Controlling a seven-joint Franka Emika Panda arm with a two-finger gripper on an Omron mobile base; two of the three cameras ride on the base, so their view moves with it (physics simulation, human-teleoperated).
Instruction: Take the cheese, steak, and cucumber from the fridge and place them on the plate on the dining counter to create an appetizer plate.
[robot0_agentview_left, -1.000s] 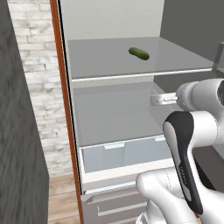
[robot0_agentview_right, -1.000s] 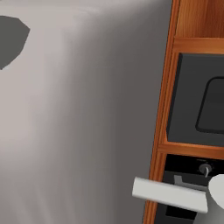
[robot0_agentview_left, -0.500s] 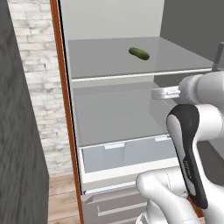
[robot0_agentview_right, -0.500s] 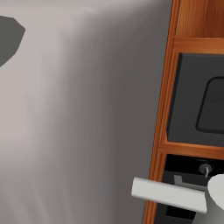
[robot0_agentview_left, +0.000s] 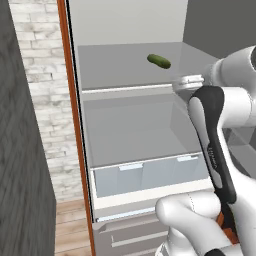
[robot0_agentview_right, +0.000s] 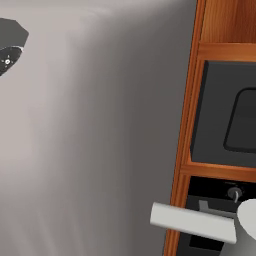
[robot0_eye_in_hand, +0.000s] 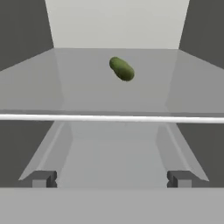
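While the cucumber (robot0_agentview_left: 159, 61) lies alone toward the back of the fridge's (robot0_agentview_left: 130, 125) upper glass shelf (robot0_eye_in_hand: 112, 117), the hand (robot0_eye_in_hand: 112, 178) faces it from outside the shelf's front edge, fingers spread wide, holding nothing.

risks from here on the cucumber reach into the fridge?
1. The gripper sits open about level with the glass shelf's front edge, while the cucumber lies on top, toward the back. A straight push forward could hit that edge.
2. The cucumber is rounded and lies at an angle across the shelf, so a nudge from a fingertip may roll it deeper into the fridge.
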